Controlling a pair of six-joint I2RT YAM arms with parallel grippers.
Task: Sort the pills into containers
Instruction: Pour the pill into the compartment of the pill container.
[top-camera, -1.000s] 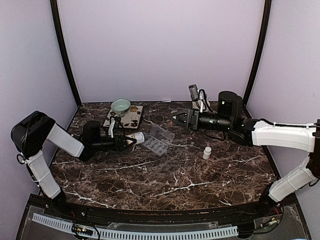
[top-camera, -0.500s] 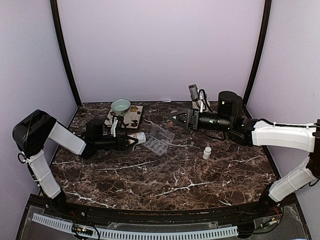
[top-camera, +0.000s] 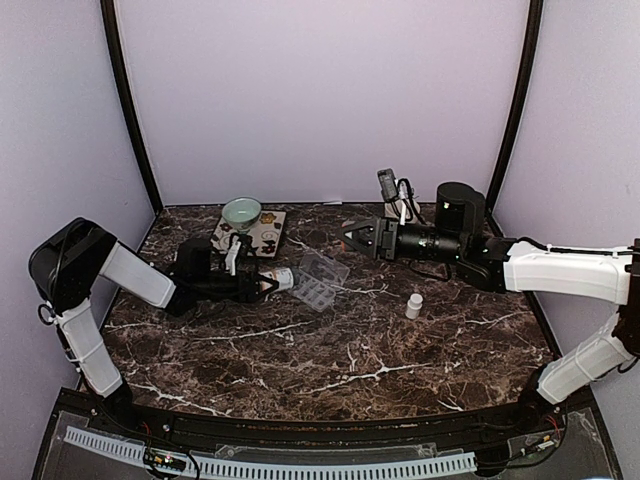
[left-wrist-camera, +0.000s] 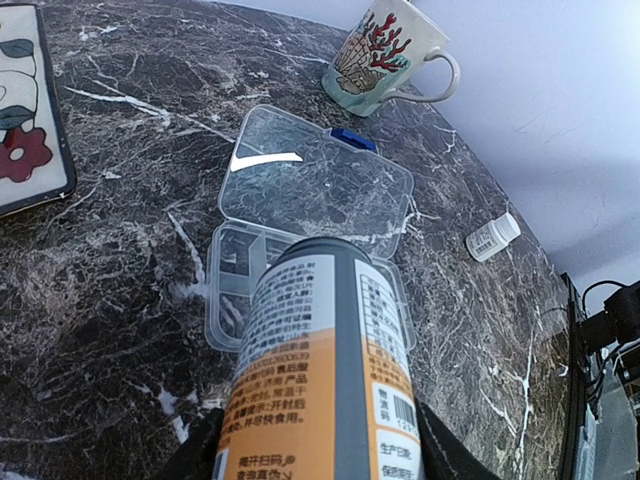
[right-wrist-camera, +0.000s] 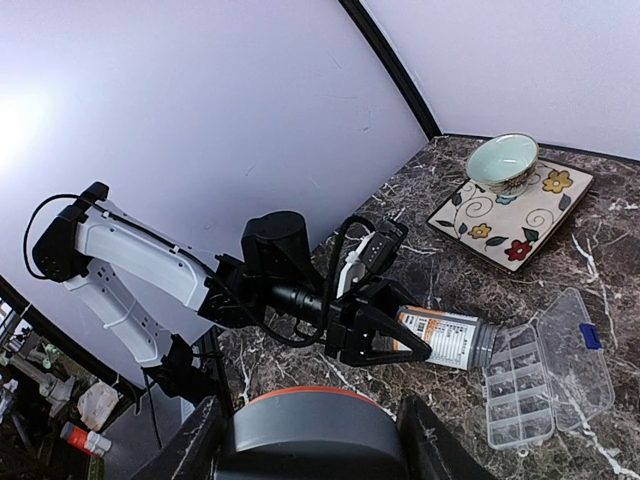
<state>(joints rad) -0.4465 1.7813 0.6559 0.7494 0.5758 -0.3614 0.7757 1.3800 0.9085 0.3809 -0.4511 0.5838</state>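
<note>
Orange bottle (top-camera: 279, 278) is pinched sideways by L gripper (top-camera: 258, 287), mouth at pill organizer (top-camera: 318, 281) left edge. Beyond organizer, R gripper (top-camera: 352, 237) is clamped onto grey round piece (right-wrist-camera: 310, 435).

Bowl (top-camera: 241, 211) on floral plate (top-camera: 264, 240); mug (left-wrist-camera: 385, 55); white bottle (top-camera: 413, 305)

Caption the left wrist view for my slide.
Left claw holds an orange bottle pointed at the open clear pill organizer.

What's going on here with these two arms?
The left hand holds an orange pill bottle on its side, its mouth at the cells of an open clear pill box on the table. The right hand hangs off to the side, holding what looks like a round cap.
</note>
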